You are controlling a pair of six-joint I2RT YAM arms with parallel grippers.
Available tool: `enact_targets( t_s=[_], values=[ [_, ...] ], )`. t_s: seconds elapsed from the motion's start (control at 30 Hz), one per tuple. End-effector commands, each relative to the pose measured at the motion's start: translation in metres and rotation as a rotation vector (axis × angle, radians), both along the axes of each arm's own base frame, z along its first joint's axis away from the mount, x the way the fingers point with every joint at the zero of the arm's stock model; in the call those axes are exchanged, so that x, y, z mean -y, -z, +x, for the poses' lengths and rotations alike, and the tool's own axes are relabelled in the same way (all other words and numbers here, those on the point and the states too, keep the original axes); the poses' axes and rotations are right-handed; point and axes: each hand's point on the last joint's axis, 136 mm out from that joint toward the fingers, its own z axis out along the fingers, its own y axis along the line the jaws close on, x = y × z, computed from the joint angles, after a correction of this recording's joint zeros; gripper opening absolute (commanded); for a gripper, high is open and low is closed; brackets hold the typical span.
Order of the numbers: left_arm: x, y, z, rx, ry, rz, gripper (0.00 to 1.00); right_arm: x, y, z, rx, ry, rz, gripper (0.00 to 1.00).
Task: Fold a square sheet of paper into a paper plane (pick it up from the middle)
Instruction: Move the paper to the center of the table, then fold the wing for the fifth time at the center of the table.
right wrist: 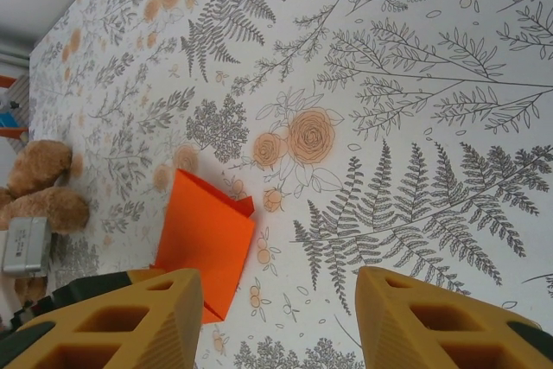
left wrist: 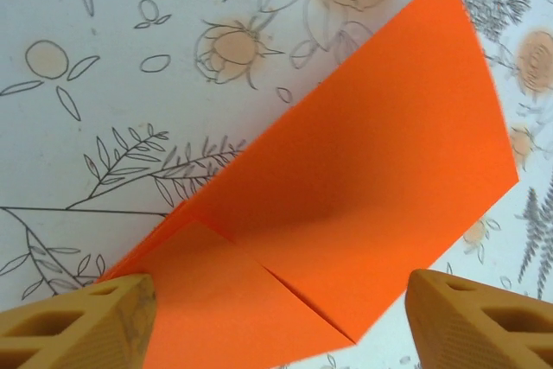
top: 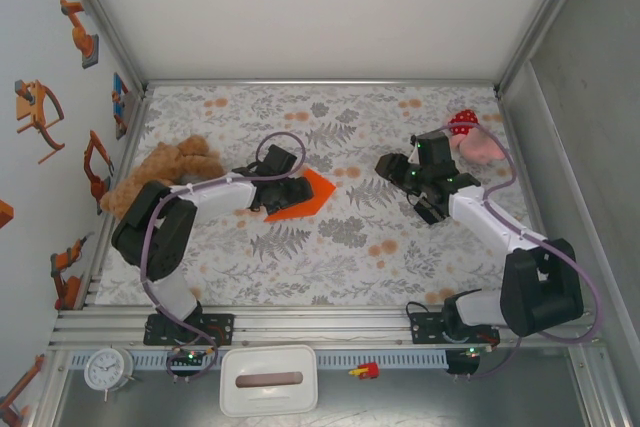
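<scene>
Orange paper (top: pixel 305 199) is found near the teddy bear (top: pixel 170 172), straddled by the open left claw (left wrist: pixel 281 304); the open, empty right claw (right wrist: pixel 276 300) is noted well apart.

Orange sheet of paper (top: pixel 315 192), folded to a point, apparently lying flat.

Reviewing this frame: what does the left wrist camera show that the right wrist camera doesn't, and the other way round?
Left wrist: the orange sheet up close, its overlapping folded layers plain to see, with the open left gripper straddling its near corner. Right wrist: a brown teddy bear at the left edge, and the open right gripper above floral tablecloth. Both: the folded sheet lying on that tablecloth.
</scene>
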Motion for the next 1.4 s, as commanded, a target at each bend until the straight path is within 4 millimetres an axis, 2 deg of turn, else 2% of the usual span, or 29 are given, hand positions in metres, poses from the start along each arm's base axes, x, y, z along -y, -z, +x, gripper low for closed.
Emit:
enact_targets(
  t_s=[0.0, 0.27, 0.5, 0.7, 0.93, 1.37],
  values=[
    [0.008, 0.001, 0.007, -0.023, -0.036, -0.047, 0.71, -0.007, 0.012, -0.007, -0.045, -0.006, 0.029, 0.48],
    [0.013, 0.019, -0.014, -0.157, -0.109, -0.111, 0.64, -0.028, 0.038, -0.03, -0.162, 0.002, 0.133, 0.46],
    [0.032, 0.021, -0.041, -0.219, -0.156, -0.184, 0.59, -0.058, 0.065, -0.064, -0.281, 0.005, 0.158, 0.45],
    [0.034, 0.02, -0.045, -0.22, -0.211, -0.256, 0.49, -0.082, 0.085, -0.083, -0.339, -0.008, 0.158, 0.45],
    [0.026, 0.022, -0.046, -0.234, -0.267, -0.314, 0.47, -0.104, 0.095, -0.084, -0.362, -0.05, 0.195, 0.44],
    [0.025, 0.03, -0.048, -0.271, -0.297, -0.363, 0.47, -0.115, 0.109, -0.075, -0.373, -0.057, 0.205, 0.38]
  ],
)
